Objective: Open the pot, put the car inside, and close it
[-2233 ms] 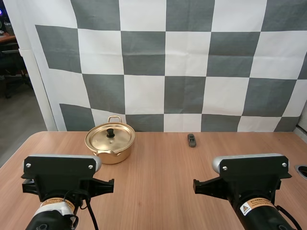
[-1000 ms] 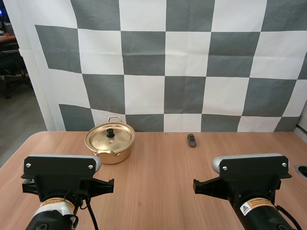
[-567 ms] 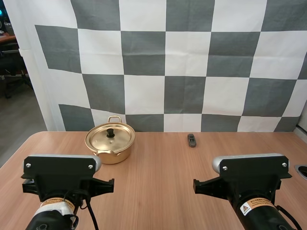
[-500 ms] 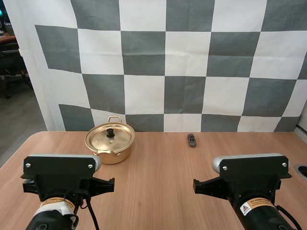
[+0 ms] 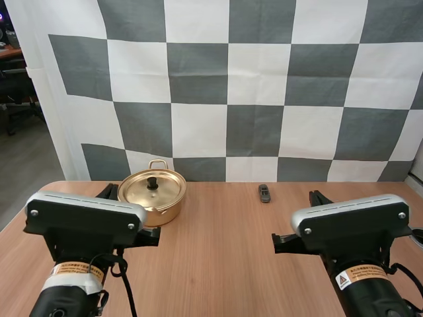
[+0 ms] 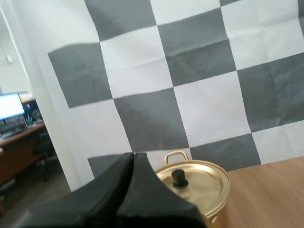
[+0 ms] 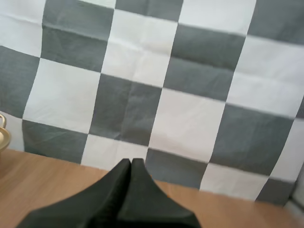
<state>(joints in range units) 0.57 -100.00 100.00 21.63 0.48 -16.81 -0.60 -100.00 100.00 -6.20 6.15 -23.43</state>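
Pot (image 6: 221, 199) (lid (image 6: 192, 175) on) sits ahead of closed left fingers (image 6: 118, 183).

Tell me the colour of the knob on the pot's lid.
Black: the knob sits at the centre of a shiny gold lid. It shows best in the left wrist view.

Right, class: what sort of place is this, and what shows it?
Probably a robot test bench: left arm and right arm at a wooden table, with a lidded gold pot and a small car set out.
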